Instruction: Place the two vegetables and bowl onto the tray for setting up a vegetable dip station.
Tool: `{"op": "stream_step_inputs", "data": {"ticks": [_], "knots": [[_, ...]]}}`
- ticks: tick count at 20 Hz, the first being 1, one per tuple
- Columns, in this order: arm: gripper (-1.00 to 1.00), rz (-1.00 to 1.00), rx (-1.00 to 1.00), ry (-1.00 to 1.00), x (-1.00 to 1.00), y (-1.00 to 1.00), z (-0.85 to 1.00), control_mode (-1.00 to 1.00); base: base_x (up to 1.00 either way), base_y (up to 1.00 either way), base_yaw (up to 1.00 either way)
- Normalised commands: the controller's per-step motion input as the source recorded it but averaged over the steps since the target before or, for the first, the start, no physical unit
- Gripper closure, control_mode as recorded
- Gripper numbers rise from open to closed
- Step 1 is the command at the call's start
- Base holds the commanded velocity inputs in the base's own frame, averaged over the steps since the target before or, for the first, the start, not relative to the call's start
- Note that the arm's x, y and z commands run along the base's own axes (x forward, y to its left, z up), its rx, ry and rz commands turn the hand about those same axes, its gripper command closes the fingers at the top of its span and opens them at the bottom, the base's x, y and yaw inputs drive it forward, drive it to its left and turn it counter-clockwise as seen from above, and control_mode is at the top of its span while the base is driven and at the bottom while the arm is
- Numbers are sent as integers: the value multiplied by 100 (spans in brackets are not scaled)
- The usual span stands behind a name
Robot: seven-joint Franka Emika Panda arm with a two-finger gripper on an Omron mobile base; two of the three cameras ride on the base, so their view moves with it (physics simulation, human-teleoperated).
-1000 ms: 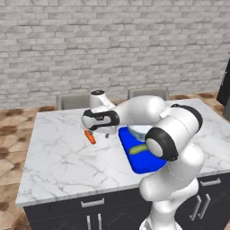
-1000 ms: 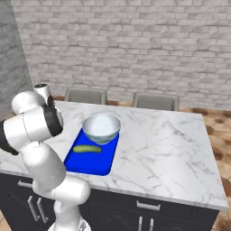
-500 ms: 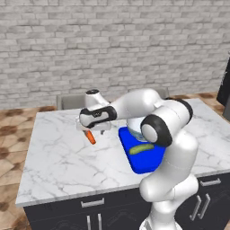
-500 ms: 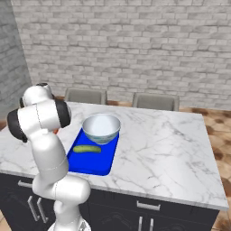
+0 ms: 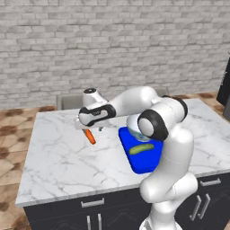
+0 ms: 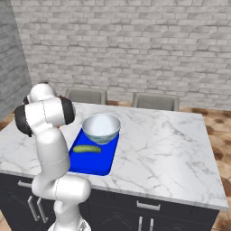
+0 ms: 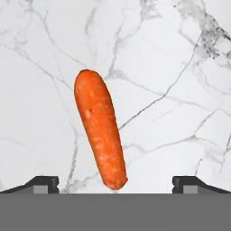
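1. Arm folded over hard to its left, elbow up over the tray point(image 5: 141, 157), forearm running out level across the table point(image 5: 54, 166) with the hand turned down over the marble.
2. Pincer point(image 7: 115, 182) wide open, nothing held, hanging just above the carrot point(image 5: 90, 136). In the hand view, both dark tips sit far apart at the bottom, the carrot's lower end between them, not touching either.
3. Carrot lying flat on bare marble, just off the tray's left side, apart from its rim. Long axis nearly along the hand view's vertical, leaning a bit; rounded fat end away from the tips, narrower blunt end near them.
4. Bowl point(image 6: 101, 128) already sitting on the far end of the blue tray, upright.
5. Cucumber point(image 6: 87, 149) lying on the tray in front of the bowl, long axis across the tray's width.
6. Two grey chairs point(image 6: 155, 101) tucked behind the table, brick wall point(image 6: 135, 45) beyond. Nothing else near the carrot.
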Motion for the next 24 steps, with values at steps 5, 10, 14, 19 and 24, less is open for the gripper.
{"op": "stream_step_inputs", "data": {"ticks": [5,10,14,19,24], "knots": [[-100,11,-1,-3,14,0,-26,-100,0,0,0],[-100,10,0,0,8,2,-22,-100,0,0,0],[-100,12,0,0,14,2,-20,-100,0,0,0],[-100,9,0,0,10,5,-23,-100,0,0,0],[-100,7,0,0,8,14,-24,-100,0,0,0]]}}
